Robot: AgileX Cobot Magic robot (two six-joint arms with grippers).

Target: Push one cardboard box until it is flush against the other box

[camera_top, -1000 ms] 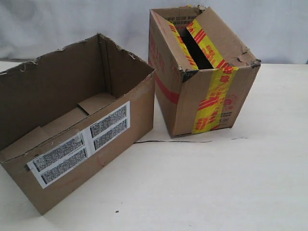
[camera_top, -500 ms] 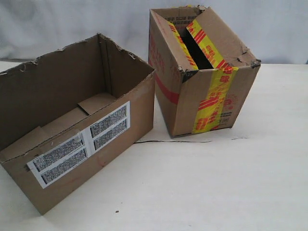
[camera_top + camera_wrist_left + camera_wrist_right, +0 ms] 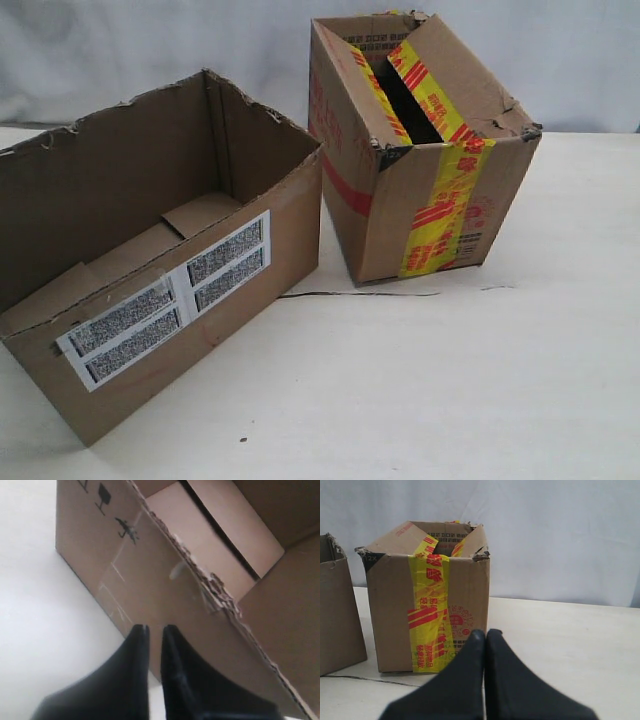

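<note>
Left gripper [image 3: 155,630]: two smooth, black, tapering fingers are seen clenched almost together, with only a thin slit left between them and nothing grasped.
Right gripper [image 3: 485,635]: two matching black fingers are pressed tip to tip, and nothing is held.
Cardboard box [image 3: 160,300]: a long, low carton of plain brown corrugated board is shown with its top uncovered. Its upper edges are torn and ragged, and folded flaps are seen lying flat on its floor.
Box markings: white rectangular barcode labels are stuck on one long side, and small black handling symbols are printed on one end wall.
Where the cardboard box is: it is found directly ahead of the left gripper, with the symbol-printed end wall facing the fingertips. Whether the tips are touching that wall cannot be told.
Other box [image 3: 420,190]: a taller, squarer brown carton is wrapped with glossy yellow tape printed in red. Its corners are dented and frayed, its top flaps are parted over a dark slot, and a red band is printed on one side.
Where the other box is: it is found ahead of the right gripper, with its taped face turned toward the fingertips.
Gap: the cardboard box is seen to the left of the right gripper, and a strip of bare desk is left between the two cartons.
Desk [image 3: 450,380]: a pale, smooth, matte surface is shown.
Strand [image 3: 360,294]: a thin dark thread is laid on the desk by the foot of the other box.
</note>
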